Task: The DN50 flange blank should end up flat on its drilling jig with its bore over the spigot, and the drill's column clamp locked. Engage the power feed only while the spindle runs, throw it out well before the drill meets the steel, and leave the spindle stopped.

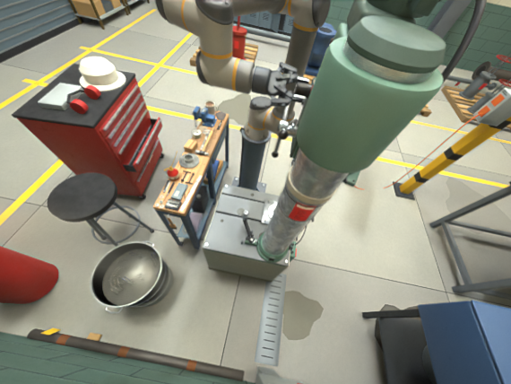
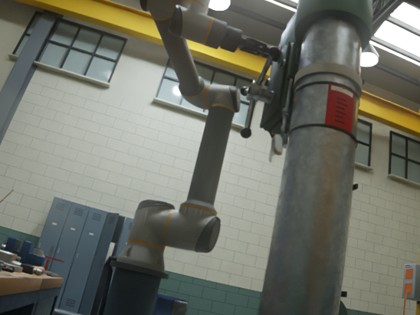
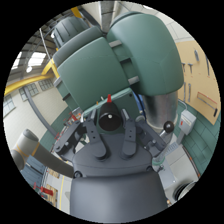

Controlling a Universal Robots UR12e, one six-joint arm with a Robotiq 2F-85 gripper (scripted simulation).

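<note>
The black knob (image 3: 110, 119) with a red pointer sits on the green drill head (image 3: 103, 70), between the fingers of my gripper (image 3: 110, 118). My gripper (image 1: 299, 87) is open and holds nothing. It stands high beside the head, above the feed handle's hub (image 2: 258, 91). One black-balled handle arm (image 2: 246, 132) hangs down from that hub. The flange blank (image 1: 188, 160) lies on the wooden workbench, far below. The drill's grey base table (image 1: 244, 233) stands beside the steel column (image 1: 293, 208), with an upright lever (image 1: 247, 226) on it.
A steel basin (image 1: 130, 276) sits on the floor left of the base. A red tool cabinet (image 1: 89, 123) and a round stool (image 1: 83, 197) stand farther left. A yellow-and-black barrier (image 1: 448, 161) is on the right.
</note>
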